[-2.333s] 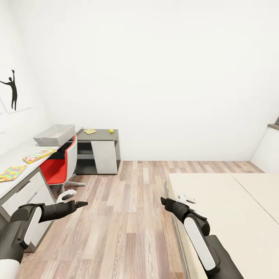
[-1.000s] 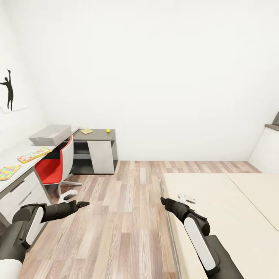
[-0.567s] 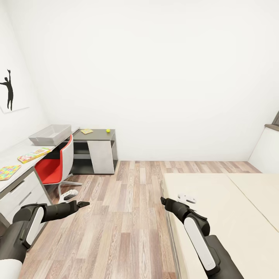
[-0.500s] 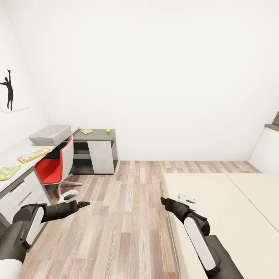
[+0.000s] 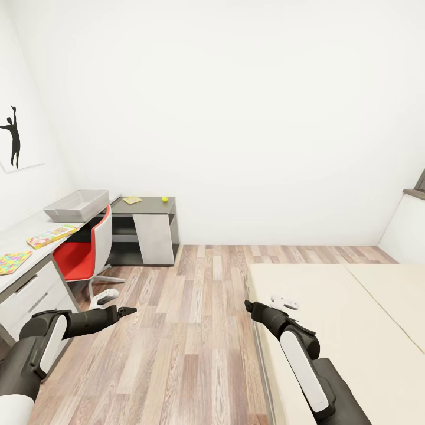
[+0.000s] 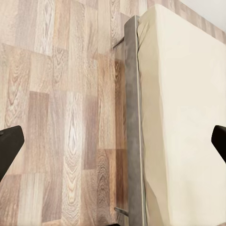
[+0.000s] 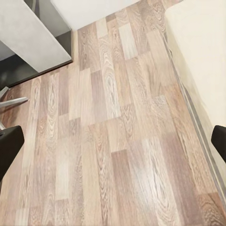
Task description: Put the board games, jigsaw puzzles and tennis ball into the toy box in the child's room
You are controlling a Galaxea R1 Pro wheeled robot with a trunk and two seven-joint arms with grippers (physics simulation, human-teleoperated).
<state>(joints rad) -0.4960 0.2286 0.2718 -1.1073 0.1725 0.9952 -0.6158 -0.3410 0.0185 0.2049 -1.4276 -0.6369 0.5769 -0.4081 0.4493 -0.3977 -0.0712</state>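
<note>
Partly cut off at the picture's edge in the head view, the table [image 5: 23, 236] carries the toy box [image 5: 77, 205] at its far end, near the corner of the room. Nearer along the table from the toy box lies the long Skip-Bo board game [image 5: 50, 236], its long axis running roughly along the table's length, and nearer still a jigsaw puzzle [image 5: 12, 262], sliced by the frame edge. Beyond the toy box, on the lower dark cabinet [image 5: 147, 206], sit a small yellowish flat thing [image 5: 132, 200], too small to identify, and the tennis ball [image 5: 164, 199]. A red chair [image 5: 88, 251] stands against the table.

The bed [image 5: 354, 319] shows bare cream mattress, much of it out of frame. The left gripper [image 5: 126, 310] and right gripper [image 5: 247, 305] hang over the wooden floor [image 5: 195, 330]; from the head their jaws are hard to read. The wrist views settle it: dark fingertips [image 6: 8, 143] sit at opposite edges, jaws spread wide and holding nothing, over floor and bed edge [image 6: 132, 117]; likewise the right [image 7: 8, 146].
</note>
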